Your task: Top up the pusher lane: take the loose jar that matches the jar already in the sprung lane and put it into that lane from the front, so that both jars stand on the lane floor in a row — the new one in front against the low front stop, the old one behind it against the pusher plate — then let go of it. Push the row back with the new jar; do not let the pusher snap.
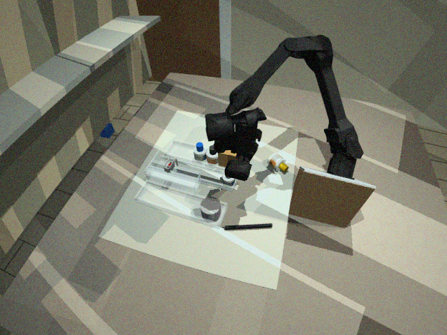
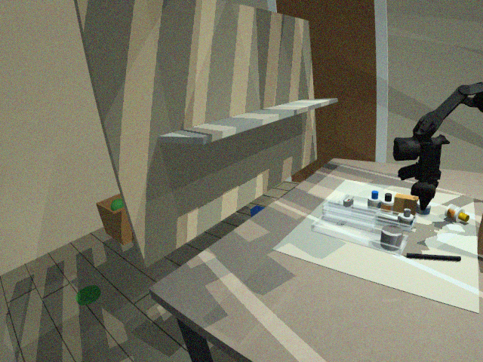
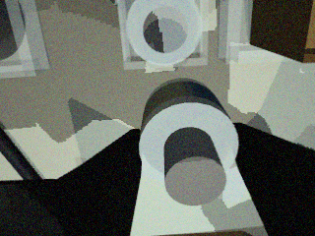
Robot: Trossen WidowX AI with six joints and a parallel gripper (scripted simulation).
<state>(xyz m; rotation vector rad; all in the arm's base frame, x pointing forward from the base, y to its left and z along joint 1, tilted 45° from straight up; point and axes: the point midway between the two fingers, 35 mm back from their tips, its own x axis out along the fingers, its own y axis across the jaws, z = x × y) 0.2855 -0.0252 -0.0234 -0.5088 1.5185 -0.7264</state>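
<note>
Grey-capped loose jar clamped upright, just outside the front of the sprung lane.

The loose white-shouldered jar with a grey cylindrical cap (image 2: 429,209) (image 3: 194,179) stands with its long axis close to vertical, cap uppermost towards the wrist camera; the black parallel-jaw gripper (image 1: 243,177) (image 2: 424,208) (image 3: 185,135) has its jaws closed on the jar's sides. Its shoulder is a pale, smooth ring, the cap plain and flat-topped, the body round, dark in shadow from the wrist and bluish low down in the exterior view; any label is too hidden to read. It is apart from the matching grey-capped jar (image 1: 228,179) (image 2: 405,218) (image 3: 135,36), upright at the near end of the clear plastic sprung lane (image 3: 192,65), and near the orange-brown box (image 1: 226,159) (image 2: 405,204) (image 3: 281,25).
</note>
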